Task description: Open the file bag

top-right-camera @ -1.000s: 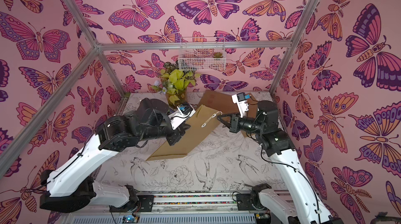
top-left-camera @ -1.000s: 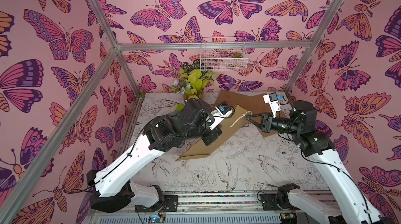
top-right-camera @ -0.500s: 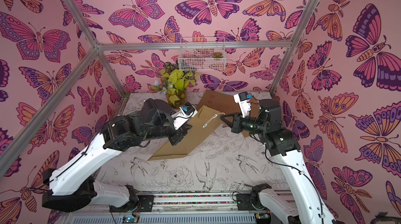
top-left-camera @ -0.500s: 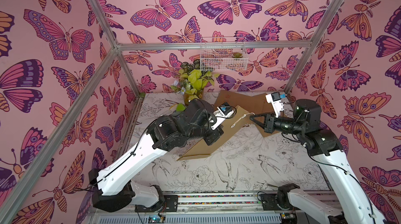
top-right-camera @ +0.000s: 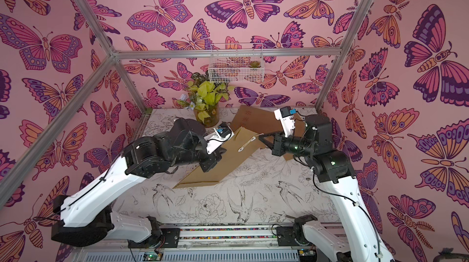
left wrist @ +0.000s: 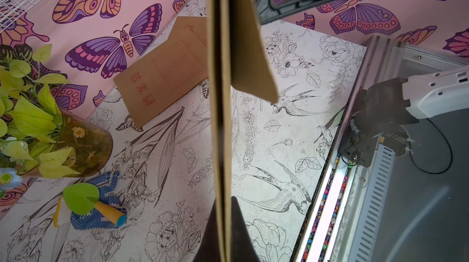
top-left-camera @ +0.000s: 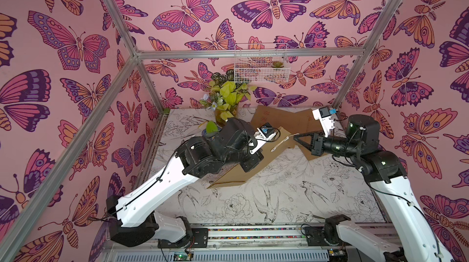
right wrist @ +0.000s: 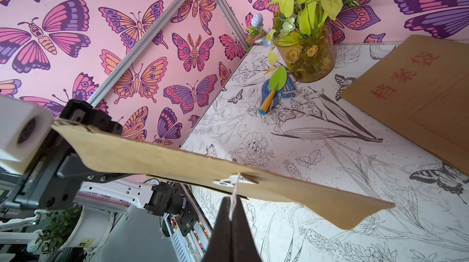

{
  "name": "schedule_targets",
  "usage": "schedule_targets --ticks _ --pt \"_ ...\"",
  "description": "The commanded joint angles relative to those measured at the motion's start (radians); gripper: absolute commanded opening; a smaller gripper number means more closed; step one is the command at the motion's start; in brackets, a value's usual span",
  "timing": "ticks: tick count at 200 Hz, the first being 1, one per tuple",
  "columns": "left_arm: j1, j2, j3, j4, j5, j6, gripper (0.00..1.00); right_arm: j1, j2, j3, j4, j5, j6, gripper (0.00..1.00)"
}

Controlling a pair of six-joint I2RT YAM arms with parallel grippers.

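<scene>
The brown file bag (top-left-camera: 269,155) (top-right-camera: 228,161) is lifted at a slant, its low corner well above the table. My left gripper (top-left-camera: 250,164) (left wrist: 224,212) is shut on the bag's edge, which appears edge-on in the left wrist view (left wrist: 222,95). A white string (top-left-camera: 281,142) (right wrist: 234,189) runs from the bag's round fastener to my right gripper (top-left-camera: 295,136) (right wrist: 231,202), which is shut on it just right of the bag. The bag's flap (left wrist: 251,57) stands away from the body.
A second brown file bag (top-left-camera: 279,118) (right wrist: 418,95) with red characters lies flat at the back right. A vase of leaves (top-left-camera: 225,113) stands at the back. A green trowel (left wrist: 86,197) lies on a blue glove beside it. A wire basket (top-left-camera: 261,68) hangs on the back wall.
The left arm has lowered the bag a little. The right gripper has drawn slightly right and up with the string still in it.
</scene>
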Motion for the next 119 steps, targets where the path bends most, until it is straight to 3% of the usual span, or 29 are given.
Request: schedule_targets --ticks 1,41,119 --pt "-0.009 0.008 -0.01 0.025 -0.03 0.006 0.02 0.005 0.008 0.021 0.032 -0.065 0.021 0.0" --pt "-0.009 0.032 0.005 0.046 -0.047 -0.045 0.02 0.012 0.011 -0.019 0.14 -0.167 0.092 0.0" --pt "-0.012 0.04 -0.048 0.208 -0.058 -0.205 0.02 0.032 -0.016 -0.074 0.124 -0.174 0.057 0.0"
